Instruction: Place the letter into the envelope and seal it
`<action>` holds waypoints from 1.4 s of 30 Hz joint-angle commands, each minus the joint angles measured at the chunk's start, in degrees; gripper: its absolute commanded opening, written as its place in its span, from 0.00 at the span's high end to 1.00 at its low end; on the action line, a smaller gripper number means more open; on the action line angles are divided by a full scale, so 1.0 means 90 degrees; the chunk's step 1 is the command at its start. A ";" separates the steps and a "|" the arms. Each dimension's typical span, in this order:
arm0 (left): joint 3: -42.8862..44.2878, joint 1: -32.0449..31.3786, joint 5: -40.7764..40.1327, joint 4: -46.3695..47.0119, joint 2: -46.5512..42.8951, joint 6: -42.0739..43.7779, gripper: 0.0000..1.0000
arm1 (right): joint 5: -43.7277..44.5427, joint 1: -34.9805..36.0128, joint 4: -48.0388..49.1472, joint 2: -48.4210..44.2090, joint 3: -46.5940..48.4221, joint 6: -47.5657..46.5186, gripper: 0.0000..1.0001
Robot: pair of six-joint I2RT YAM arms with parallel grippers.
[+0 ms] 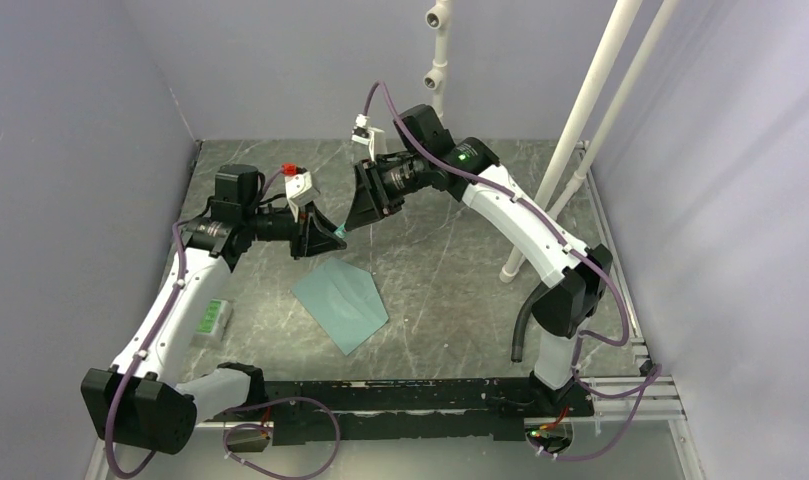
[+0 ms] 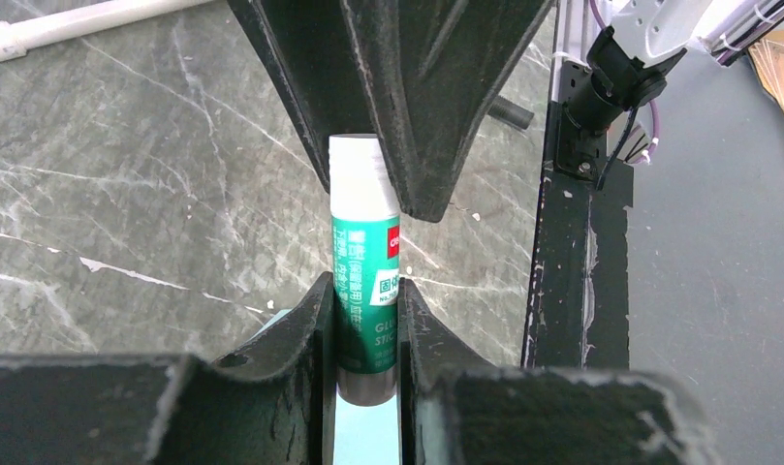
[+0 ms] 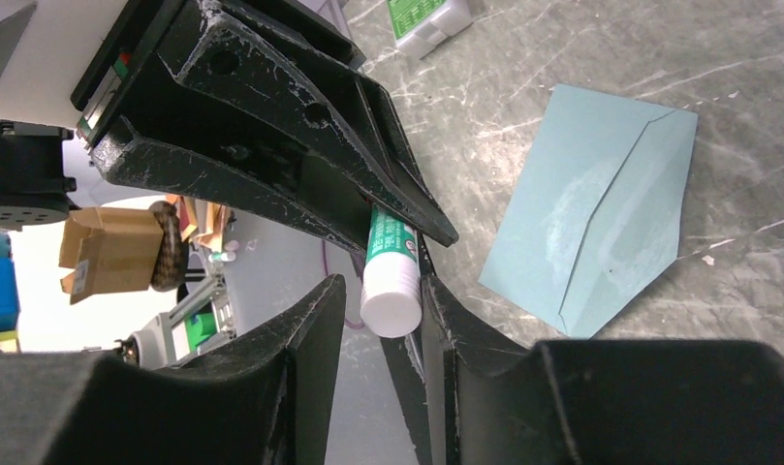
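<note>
The teal envelope (image 1: 342, 303) lies flat on the marble table, flap open, with pale smears along the flap; it also shows in the right wrist view (image 3: 601, 208). The letter is not in view. My left gripper (image 1: 320, 232) is shut on a green-and-white glue stick (image 2: 365, 262) and holds it in the air above the envelope. My right gripper (image 1: 358, 215) faces it, jaws open around the stick's white cap (image 3: 390, 305); one finger is at the cap, the other stands apart from it. A strip of envelope (image 2: 363, 436) shows below the left gripper (image 2: 363, 291).
A small green-and-white packet (image 1: 212, 318) lies at the table's left edge by the left arm. White pipes (image 1: 570, 140) rise at the back right. A black rail (image 1: 400, 395) runs along the near edge.
</note>
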 commanded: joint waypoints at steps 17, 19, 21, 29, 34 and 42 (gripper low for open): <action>0.0012 -0.0027 0.0188 0.0131 -0.0185 0.0150 0.98 | -0.0395 0.0000 0.0554 -0.0079 0.0105 0.0193 1.00; -0.0070 -0.0027 0.0178 0.0093 -0.0217 0.0164 0.98 | -0.0474 -0.0114 0.0679 -0.0209 0.0022 0.0259 1.00; -0.0195 -0.0027 0.0192 0.0174 -0.0289 0.0079 0.98 | -0.0518 -0.0352 0.0723 -0.0370 -0.0034 0.0328 1.00; -0.0385 -0.0027 0.0376 -0.0056 -0.0213 0.0218 0.97 | -0.0959 -0.0875 0.0823 -0.0685 -0.0187 0.0548 1.00; -0.0385 -0.0031 0.0682 -0.0275 -0.0206 0.0313 0.98 | -0.0881 -0.0955 0.0559 -0.0869 -0.0005 -0.0154 1.00; -0.0271 -0.0061 0.1191 -0.0636 -0.0015 0.0542 0.98 | -0.0582 -0.0886 0.0193 -0.1241 0.0017 -0.1293 1.00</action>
